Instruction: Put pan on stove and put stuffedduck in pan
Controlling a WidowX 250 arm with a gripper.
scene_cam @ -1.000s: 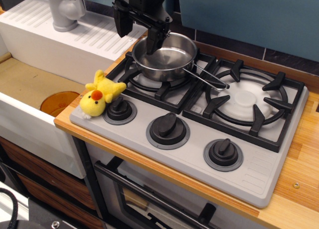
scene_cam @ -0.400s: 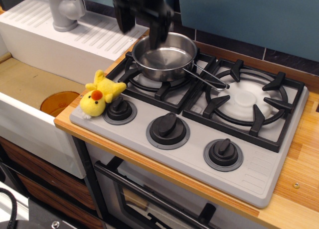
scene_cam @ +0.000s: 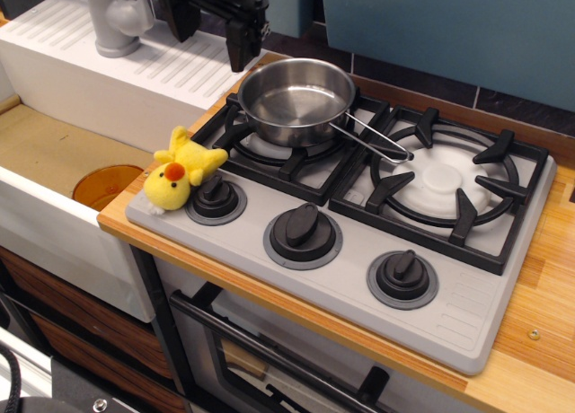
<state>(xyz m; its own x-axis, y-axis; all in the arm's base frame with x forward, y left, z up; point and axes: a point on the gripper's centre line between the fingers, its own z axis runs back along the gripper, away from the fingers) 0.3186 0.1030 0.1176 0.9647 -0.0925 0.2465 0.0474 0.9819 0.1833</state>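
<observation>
The grey plastic faucet (scene_cam: 115,20) stood on the ribbed white drainboard (scene_cam: 108,67) just to the left of the gripper, at about its height in the picture. Below the gripper and to its left, an orange translucent bowl sat on the beige floor of the sink.

The black two-fingered gripper (scene_cam: 208,22) hung at the top of the picture over the drainboard's right end, its fingers spread wide apart and nothing between them. One dark finger (scene_cam: 241,43) pointed down just left of the pan's rim, apart from it.

Well below the gripper, the small yellow plush stuffedduck with an orange-red beak (scene_cam: 181,171) lay on the left front corner of the grey two-burner stove (scene_cam: 467,305), touching the leftmost black knob (scene_cam: 216,197).

Just to the lower right of the gripper, the small round shiny stainless-steel pan (scene_cam: 296,101) sat upright on the left black cast grate (scene_cam: 296,162), empty, its thin wire loop handle (scene_cam: 377,144) reaching rightward over the edge of the right grate (scene_cam: 490,193). Farther right of the gripper lay the white burner cap (scene_cam: 445,175), and the wooden counter (scene_cam: 539,341) ran along the stove's right side.
</observation>
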